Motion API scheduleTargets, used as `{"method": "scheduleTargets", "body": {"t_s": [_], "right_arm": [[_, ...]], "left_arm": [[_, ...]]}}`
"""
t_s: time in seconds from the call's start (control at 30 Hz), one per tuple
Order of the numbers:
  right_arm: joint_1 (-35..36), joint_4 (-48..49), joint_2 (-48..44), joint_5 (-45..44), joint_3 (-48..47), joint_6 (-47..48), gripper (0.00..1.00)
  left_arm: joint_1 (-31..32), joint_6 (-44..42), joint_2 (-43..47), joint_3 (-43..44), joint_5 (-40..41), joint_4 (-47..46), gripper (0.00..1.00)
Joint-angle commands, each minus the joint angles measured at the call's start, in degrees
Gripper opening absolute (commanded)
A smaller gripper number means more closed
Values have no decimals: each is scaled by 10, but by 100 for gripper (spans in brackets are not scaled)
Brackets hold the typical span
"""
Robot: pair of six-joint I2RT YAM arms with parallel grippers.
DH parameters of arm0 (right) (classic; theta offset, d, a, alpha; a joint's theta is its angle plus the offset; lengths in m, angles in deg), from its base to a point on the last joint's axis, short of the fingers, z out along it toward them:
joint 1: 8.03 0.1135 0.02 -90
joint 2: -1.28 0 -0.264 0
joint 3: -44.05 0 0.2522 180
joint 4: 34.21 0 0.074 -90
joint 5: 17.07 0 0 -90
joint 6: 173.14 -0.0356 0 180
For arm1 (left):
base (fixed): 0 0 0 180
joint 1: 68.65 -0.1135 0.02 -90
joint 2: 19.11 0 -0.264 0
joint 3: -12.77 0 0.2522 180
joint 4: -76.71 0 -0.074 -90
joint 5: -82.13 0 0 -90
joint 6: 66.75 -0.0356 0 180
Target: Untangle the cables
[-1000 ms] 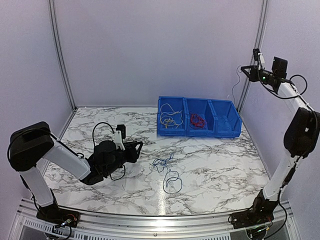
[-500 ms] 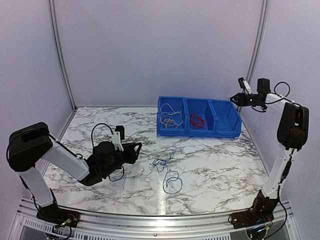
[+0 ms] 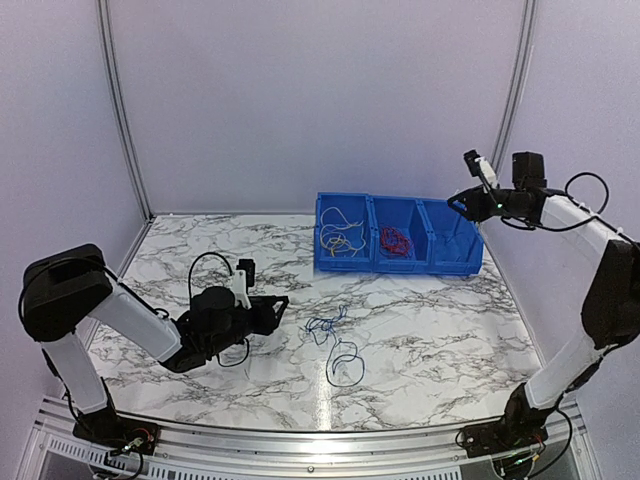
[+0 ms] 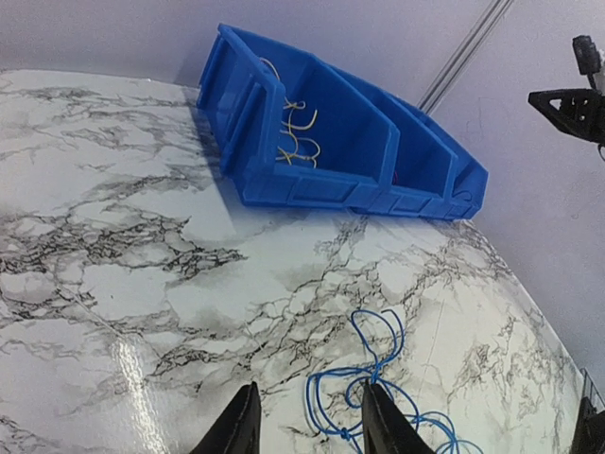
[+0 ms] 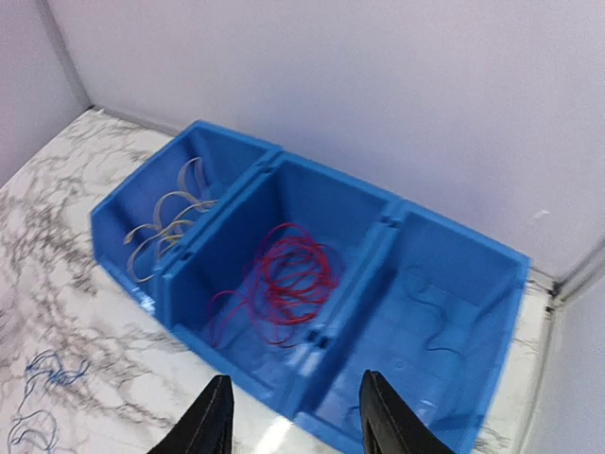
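The dark blue cables (image 3: 335,345) lie in loose loops on the marble table, also in the left wrist view (image 4: 378,383). My left gripper (image 3: 275,302) (image 4: 307,430) hovers low just left of them, open, and its right fingertip (image 4: 383,426) is beside the nearest loop. The yellow-white cables (image 3: 338,236) (image 5: 165,222) rest in the left blue bin. Red cables (image 3: 394,240) (image 5: 288,279) fill the middle bin. A thin dark blue wire (image 5: 430,331) lies in the right bin. My right gripper (image 3: 455,200) (image 5: 295,421) hangs open and empty in the air above the bins.
Three joined blue bins (image 3: 440,262) (image 4: 312,184) stand at the back right of the table. Purple walls and metal posts (image 3: 510,90) enclose the back and sides. A black cord (image 3: 205,260) loops over my left arm.
My right arm has swung down and left from beside the right post to above the bins, and its jaws have opened. My left gripper has dipped slightly beside the blue cables.
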Motion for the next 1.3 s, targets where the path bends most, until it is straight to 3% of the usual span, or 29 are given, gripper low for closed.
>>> {"method": "scheduleTargets", "body": {"t_s": [0.0,0.17,0.37,0.57,1.0,1.07,1.2,1.27], "right_arm": [[108,-4,-18,79,81,63,45],[245,-43,21,61,110,139,42],[345,-70,92,43,83,157,47],[429,-105,150,36,51,159,52],[468,-118,231,-25,14,136,49],[469,-123,242,-31,3,132,44],[469,-130,242,-23,-13,127,12],[468,-144,227,-21,-27,131,0]], "left_arm": [[1,29,-33,21,-60,48,38],[1,55,-68,60,-121,88,38],[1,94,-105,94,-170,97,39],[0,115,-105,88,-136,107,37],[1,131,-48,13,-87,106,36],[1,131,-41,6,-81,106,36],[2,126,-26,-7,-70,106,36],[2,120,-18,-11,-70,106,36]]}}
